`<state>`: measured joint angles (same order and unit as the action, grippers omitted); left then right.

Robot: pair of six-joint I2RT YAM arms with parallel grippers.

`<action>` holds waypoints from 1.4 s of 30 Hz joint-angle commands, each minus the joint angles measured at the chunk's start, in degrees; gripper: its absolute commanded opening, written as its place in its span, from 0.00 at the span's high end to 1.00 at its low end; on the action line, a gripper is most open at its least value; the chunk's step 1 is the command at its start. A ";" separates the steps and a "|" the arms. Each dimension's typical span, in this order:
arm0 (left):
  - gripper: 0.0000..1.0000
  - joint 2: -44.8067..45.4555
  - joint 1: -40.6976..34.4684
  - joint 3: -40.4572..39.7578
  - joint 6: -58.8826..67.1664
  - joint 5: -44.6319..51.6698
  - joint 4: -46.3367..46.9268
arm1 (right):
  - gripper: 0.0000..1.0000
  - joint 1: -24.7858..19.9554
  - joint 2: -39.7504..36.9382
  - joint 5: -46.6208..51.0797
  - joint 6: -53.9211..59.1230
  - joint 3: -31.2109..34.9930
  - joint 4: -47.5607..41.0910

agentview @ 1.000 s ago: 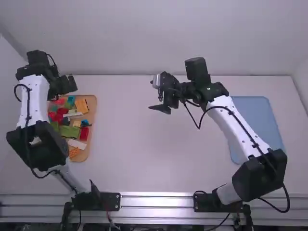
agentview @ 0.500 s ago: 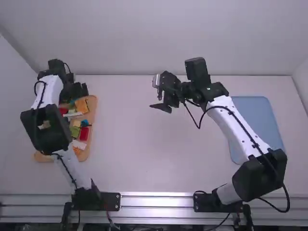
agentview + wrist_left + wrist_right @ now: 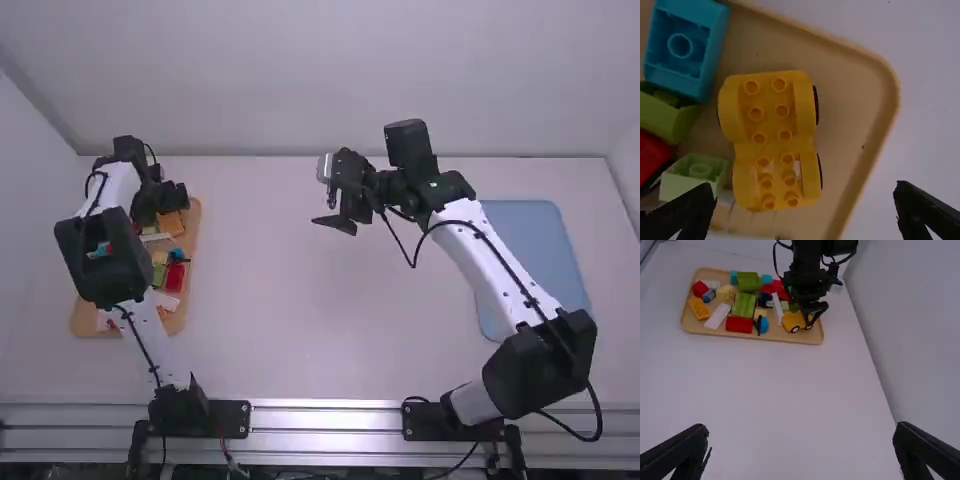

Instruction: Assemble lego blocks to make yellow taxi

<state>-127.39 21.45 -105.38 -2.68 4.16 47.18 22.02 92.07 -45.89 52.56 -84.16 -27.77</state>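
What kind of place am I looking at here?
Probably a robot lab or test bench: two robot arms, the left and the right, stand on a metal rail along a white table, with a tray of toy blocks within the left one's reach.

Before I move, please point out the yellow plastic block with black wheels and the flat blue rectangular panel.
Yellow plastic block with black wheels (image 3: 772, 131): left wrist view, on its studded middle.
Flat blue rectangular panel (image 3: 541, 250): high view, on its bare surface.
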 commanded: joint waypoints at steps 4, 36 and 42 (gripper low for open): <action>0.05 -1.16 -0.46 -0.09 -1.86 -1.09 0.13 | 0.01 0.11 0.61 -0.28 -0.02 -0.92 -1.03; 0.11 -4.87 -0.46 3.67 -2.86 -2.32 -5.68 | 0.01 0.11 0.61 1.66 -0.02 -0.92 -3.21; 0.13 -4.87 -0.46 4.81 -2.89 -2.34 -7.63 | 0.01 0.11 0.61 1.60 0.00 -0.92 -2.93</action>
<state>-131.07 21.37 -100.75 -5.19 2.31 39.64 22.02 92.07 -44.14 52.64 -84.16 -30.83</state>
